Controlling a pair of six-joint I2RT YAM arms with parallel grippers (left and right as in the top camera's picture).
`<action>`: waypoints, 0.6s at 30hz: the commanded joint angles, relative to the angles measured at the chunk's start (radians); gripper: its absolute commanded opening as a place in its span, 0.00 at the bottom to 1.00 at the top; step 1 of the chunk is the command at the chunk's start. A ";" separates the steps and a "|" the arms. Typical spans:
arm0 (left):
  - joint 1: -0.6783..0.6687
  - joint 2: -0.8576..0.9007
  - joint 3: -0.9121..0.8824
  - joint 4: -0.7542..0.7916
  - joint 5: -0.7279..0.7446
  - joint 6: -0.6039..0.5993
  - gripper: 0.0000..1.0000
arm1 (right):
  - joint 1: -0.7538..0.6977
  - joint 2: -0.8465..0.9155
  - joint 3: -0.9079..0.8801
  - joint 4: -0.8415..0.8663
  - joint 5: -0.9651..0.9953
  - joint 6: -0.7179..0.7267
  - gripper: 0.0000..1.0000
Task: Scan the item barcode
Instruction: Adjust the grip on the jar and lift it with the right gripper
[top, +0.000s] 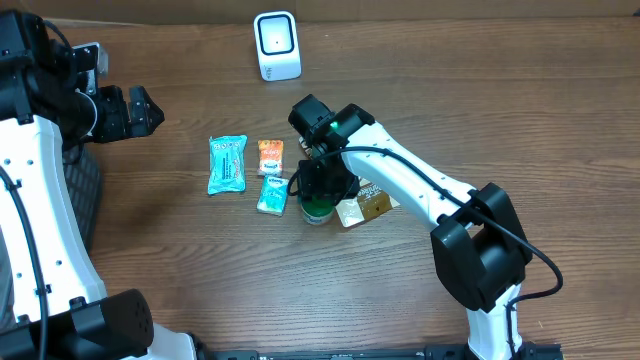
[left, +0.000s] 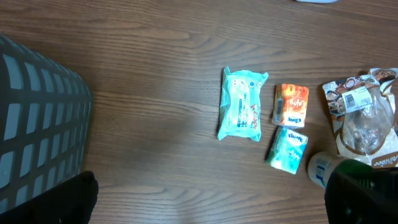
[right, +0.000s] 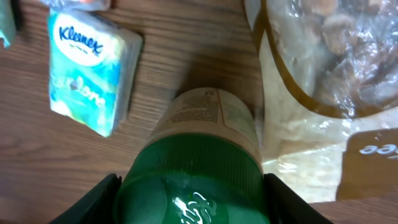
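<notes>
**A:** Overhead view first. Where is the item?

**B:** The green-capped bottle (top: 318, 208) stands upright near the middle of the table (top: 200, 290). The right end effector (top: 322, 185) is straight down over it. The white barcode scanner (top: 277, 45) sits well apart at the bottle's 12 o'clock, by the far edge.

**A:** What lies around it?

**B:** A clear snack bag (top: 368, 205) lies just beside it at 3 o'clock, and a Kleenex pack (top: 272, 193) at 9 o'clock. Toward 10 o'clock are an orange tissue pack (top: 270, 157) and a teal wipes pack (top: 227, 164). The left end effector (top: 143, 110) hangs over the table's 9 o'clock side, near a dark basket (top: 85, 185). Its jaws are spread and hold nothing.

**A:** And the left wrist view?

**B:** The basket (left: 37, 118) fills the 9 o'clock edge. The wipes pack (left: 242, 102) is at centre, with the orange tissue pack (left: 291, 104) and Kleenex pack (left: 287, 149) at its 3 o'clock. The snack bag (left: 364, 118) is at the frame's 3 o'clock edge. The bottle (left: 322, 169) shows at 4 o'clock, partly hidden.

**A:** Right wrist view?

**B:** The bottle's green cap (right: 199, 180) fills the 6 o'clock area. The dark fingers (right: 93, 202) sit flush against both sides of it, so the right end effector is clamped on the bottle. The Kleenex pack (right: 93, 68) is at 10 o'clock and the snack bag (right: 323, 81) at 2 o'clock, just beside the bottle.
</notes>
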 joint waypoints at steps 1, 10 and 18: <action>-0.002 -0.004 0.013 0.002 0.011 0.019 1.00 | 0.002 0.001 0.006 0.038 -0.008 -0.122 0.50; -0.002 -0.004 0.013 0.001 0.011 0.019 0.99 | 0.004 0.001 0.065 0.043 -0.002 -0.940 0.52; -0.002 -0.004 0.013 0.001 0.011 0.019 1.00 | 0.050 0.001 0.065 -0.016 -0.016 -1.587 0.74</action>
